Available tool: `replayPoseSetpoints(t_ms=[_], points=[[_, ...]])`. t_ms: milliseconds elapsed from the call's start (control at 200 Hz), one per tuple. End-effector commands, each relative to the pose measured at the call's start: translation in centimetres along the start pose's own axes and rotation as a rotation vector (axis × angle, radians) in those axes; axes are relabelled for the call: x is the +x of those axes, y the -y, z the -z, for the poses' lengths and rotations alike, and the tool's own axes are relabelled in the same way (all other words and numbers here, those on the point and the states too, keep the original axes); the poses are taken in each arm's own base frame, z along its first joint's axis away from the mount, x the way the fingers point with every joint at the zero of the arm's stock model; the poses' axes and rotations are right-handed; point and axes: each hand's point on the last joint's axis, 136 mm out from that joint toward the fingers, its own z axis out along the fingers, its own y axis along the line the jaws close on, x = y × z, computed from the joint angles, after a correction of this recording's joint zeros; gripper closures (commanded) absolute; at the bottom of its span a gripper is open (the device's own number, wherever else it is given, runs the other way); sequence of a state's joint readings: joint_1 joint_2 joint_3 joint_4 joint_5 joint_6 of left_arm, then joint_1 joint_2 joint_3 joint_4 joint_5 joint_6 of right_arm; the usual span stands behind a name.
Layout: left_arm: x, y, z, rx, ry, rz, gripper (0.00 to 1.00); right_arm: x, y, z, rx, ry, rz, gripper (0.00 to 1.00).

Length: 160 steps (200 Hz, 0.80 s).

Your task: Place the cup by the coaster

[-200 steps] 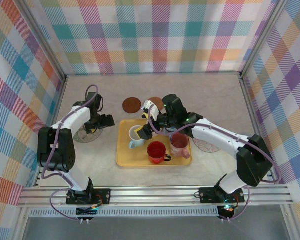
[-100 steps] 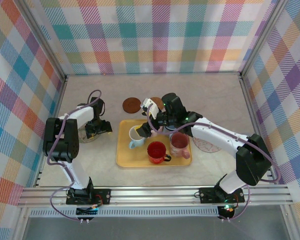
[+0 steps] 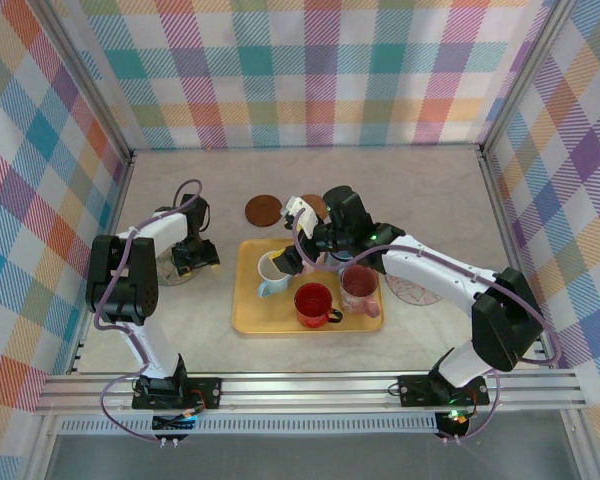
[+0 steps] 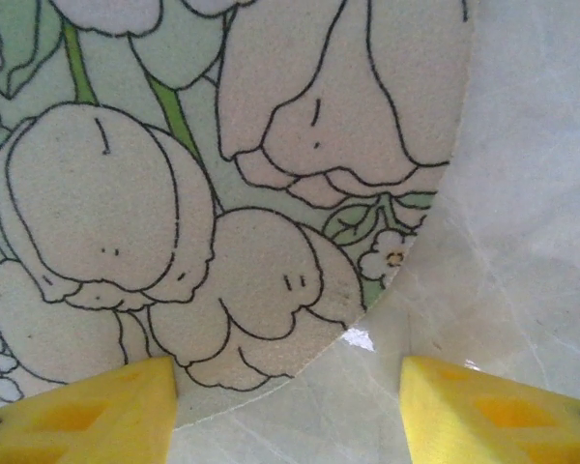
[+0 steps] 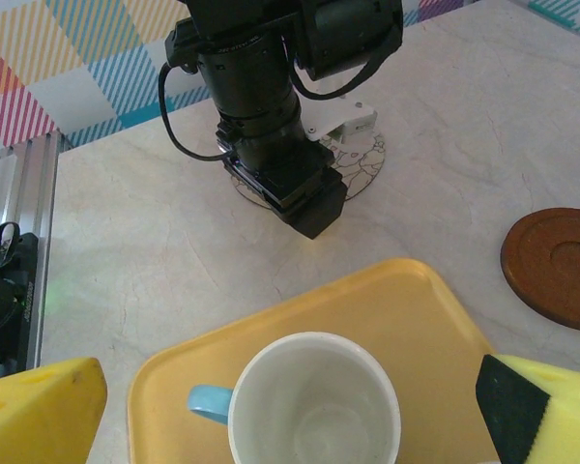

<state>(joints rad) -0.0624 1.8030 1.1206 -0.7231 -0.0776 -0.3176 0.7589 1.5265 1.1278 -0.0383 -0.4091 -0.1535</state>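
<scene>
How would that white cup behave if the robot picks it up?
The white cup looks like glazed ceramic, so it is probably rigid, a bit slippery and breakable if dropped. It stands upright and empty on the tray, so it seems unlikely to tip. Its blue handle sticks out one side, which may turn it when gripped.

Floral coaster (image 4: 222, 193): cut off at top and left edges. White cup (image 5: 314, 406): near rim cropped by bottom edge. Brown coaster (image 5: 556, 266): cropped at right edge.
</scene>
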Motion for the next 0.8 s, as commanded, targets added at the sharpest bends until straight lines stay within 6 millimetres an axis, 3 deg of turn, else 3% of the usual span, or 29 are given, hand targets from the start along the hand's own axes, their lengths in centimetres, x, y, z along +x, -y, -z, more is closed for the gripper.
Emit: replayPoseSetpoints(t_ms=[0, 215, 460, 530, 620, 795], points=[[1.3, -1.3, -1.8, -0.04, -0.049, 0.022, 0.45, -1.3, -0.2, 0.1, 0.0, 0.03, 0.055, 0.01], [0.9, -1.2, -1.6, -0.037, -0.033, 0.034, 0.65, -1.2, -0.1, 0.4, 0.015, 0.03, 0.052, 0.01], [0.5, -1.0, -1.5, -0.028, -0.019, 0.038, 0.73, -1.0, -0.1, 0.5, 0.023, 0.032, 0.041, 0.01], [0.3, -0.6, -1.4, -0.007, -0.014, 0.034, 0.72, -1.2, 0.0, 0.6, 0.029, 0.032, 0.042, 0.01], [-0.1, 0.2, -0.8, 0.04, 0.012, 0.031, 0.58, -1.2, 0.0, 0.6, 0.029, 0.034, 0.043, 0.01], [-1.8, 0.6, 1.8, 0.09, 0.125, 0.042, 0.49, -1.2, 0.0, 0.5, 0.024, 0.029, 0.035, 0.01]])
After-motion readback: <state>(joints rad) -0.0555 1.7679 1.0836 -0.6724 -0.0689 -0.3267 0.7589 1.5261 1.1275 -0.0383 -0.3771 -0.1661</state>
